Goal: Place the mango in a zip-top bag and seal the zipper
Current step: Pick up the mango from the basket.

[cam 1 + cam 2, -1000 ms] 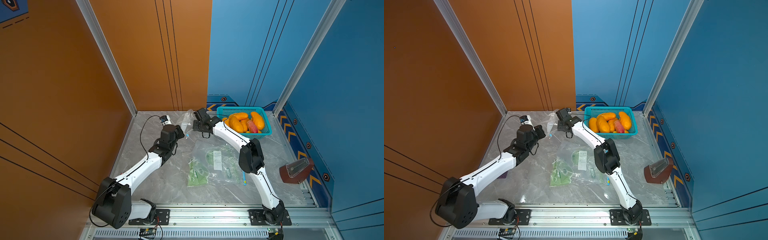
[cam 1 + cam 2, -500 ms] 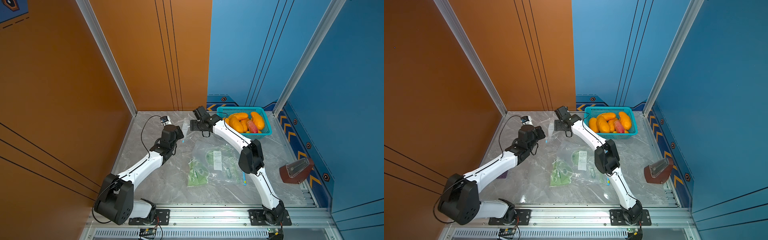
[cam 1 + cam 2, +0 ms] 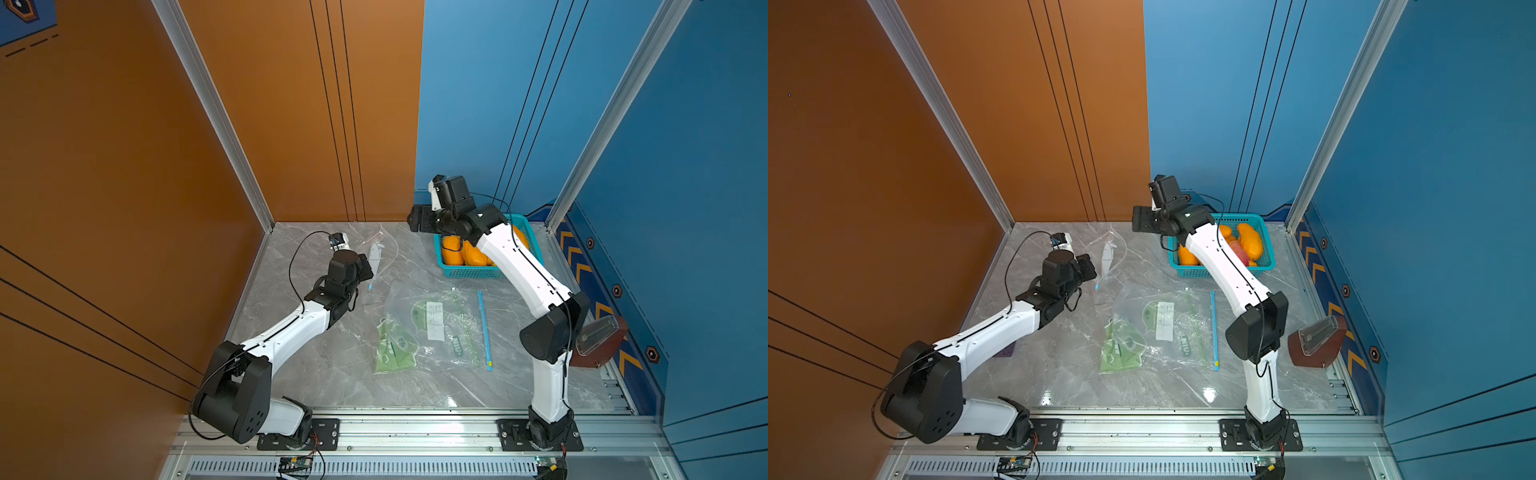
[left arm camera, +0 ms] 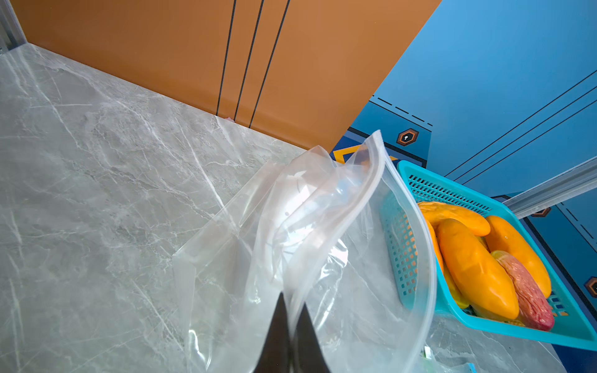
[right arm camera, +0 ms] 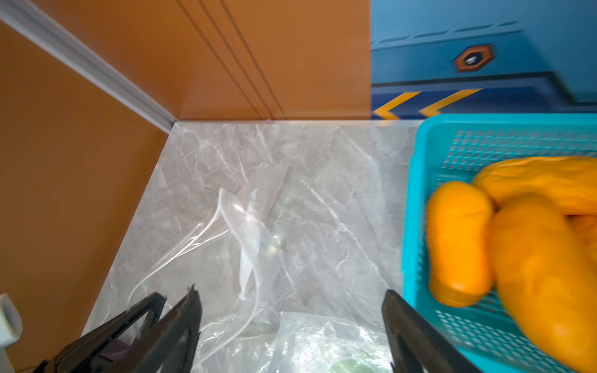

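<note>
Left hand (image 4: 290, 310) clamped on zip-top bag (image 4: 323, 226) rim, 11 o'clock on counter (image 3: 332, 374), so the mouth stands lifted open for loading. Right hand (image 5: 290, 290) jaws apart, empty, beside basket (image 5: 416, 193) at 1 o'clock. Mango (image 5: 458, 239) lies in basket, not yet picked.

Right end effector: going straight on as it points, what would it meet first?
Probably the clear zip-top bag pinched by the left end effector; it sits ahead of the open right end effector. Depth is unclear; otherwise the tabletop.
</note>
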Controlling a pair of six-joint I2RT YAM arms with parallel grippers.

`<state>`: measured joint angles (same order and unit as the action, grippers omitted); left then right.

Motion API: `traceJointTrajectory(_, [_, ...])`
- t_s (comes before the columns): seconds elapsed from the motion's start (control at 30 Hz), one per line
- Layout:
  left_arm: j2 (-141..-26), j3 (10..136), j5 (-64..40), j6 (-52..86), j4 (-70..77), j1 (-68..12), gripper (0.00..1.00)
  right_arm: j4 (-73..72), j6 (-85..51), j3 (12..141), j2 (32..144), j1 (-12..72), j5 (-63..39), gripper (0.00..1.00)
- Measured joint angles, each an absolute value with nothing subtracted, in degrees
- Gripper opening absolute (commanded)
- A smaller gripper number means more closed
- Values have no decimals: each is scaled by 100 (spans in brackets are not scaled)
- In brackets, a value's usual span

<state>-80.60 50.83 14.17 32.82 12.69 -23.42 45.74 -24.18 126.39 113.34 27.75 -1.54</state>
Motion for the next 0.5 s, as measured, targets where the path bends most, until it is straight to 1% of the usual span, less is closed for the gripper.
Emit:
traceJointTrajectory(0.13, [-8060, 5085, 1345, 3284, 1269, -2344, 0, 4987, -2003, 12549, 11144, 1861, -108, 91])
traceJointTrajectory(0.27, [-8071, 5092, 1278, 3291, 1269, -2344, 0, 5468, -1562, 12501, 11531, 1258, -143, 92])
traceJointTrajectory(0.33, [-8099, 5105, 1249, 3304, 1271, -2344, 0, 5627, -1385, 12490, 11819, 1120, -187, 95])
traceJointTrajectory(0.37, [-8117, 5111, 1232, 3304, 1271, -2344, 0, 5680, -1317, 12488, 11957, 1087, -198, 99])
traceJointTrajectory(0.5, [-8167, 5111, 1168, 3306, 1269, -2344, 0, 5854, -993, 12497, 12556, 1063, -239, 100])
